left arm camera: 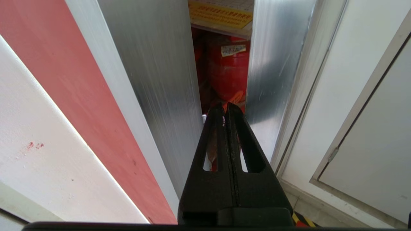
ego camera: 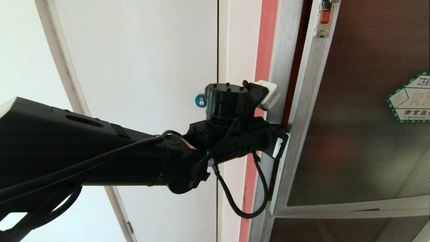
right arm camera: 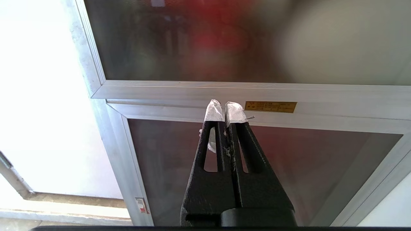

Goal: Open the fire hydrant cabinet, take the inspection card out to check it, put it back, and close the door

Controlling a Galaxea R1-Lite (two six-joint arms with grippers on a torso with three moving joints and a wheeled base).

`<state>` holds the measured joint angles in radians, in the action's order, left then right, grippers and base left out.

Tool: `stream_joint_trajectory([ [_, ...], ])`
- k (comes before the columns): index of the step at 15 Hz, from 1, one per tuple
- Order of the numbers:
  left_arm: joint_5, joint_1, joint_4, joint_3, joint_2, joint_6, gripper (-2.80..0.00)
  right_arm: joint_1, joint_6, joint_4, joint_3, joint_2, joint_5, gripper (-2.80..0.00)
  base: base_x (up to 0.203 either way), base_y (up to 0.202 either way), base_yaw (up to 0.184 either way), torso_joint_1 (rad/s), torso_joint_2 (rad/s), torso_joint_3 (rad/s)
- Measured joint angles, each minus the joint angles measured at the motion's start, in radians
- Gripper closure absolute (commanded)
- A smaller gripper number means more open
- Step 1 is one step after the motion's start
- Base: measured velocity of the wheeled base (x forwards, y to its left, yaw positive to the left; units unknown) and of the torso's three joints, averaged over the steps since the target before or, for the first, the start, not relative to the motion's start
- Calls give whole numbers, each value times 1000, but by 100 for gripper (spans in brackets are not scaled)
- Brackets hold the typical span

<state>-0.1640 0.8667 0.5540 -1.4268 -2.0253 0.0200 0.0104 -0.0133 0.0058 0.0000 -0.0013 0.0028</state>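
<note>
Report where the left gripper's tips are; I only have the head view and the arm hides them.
Observer: The left gripper is shut, its tips in the narrow gap at the door edge.
Operator: Say what shows through the gap.
Observer: The red inside of the fire hydrant cabinet and a yellow label.
Operator: Now place the right gripper.
Observer: The right gripper is shut and empty, in front of the lower glass door.

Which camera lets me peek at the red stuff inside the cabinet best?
The left wrist view: between the cabinet frame and the door edge, the red equipment shows directly. The right wrist view shows only a red blur through glass; the head view, a dark red sliver at the door edge.
</note>
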Motion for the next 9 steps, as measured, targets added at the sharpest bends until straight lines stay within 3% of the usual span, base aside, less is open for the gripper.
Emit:
stream_joint_trajectory([
  [9,-3,127,1,73,65,-3,0,0,0,0,0,0,0,0,0,0,0,0,0,0],
])
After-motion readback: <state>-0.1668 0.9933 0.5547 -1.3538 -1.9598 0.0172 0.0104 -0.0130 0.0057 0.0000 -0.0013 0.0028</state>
